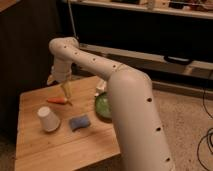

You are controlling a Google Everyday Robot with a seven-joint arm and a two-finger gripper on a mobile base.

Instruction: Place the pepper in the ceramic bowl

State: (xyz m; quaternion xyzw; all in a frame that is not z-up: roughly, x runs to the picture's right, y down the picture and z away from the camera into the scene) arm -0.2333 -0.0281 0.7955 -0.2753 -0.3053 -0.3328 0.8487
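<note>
At the left of the worktop (50, 150) stood an upturned white cup (48, 119). Just behind and to its right lay the pepper (57, 100), flat on the wood, its long axis running nearly left to right. The end effector (66, 90) hung over the pepper's right end, a little behind it, pointing down. Whether it was wide or narrow could not be told, and nothing appeared to be held. So the pepper lay well below and slightly left of the end effector, probably calling for a long descent and a grasp across its narrow width. Further right sat a blue sponge (79, 122), then the bowl (102, 106), partly hidden by the arm.
</note>
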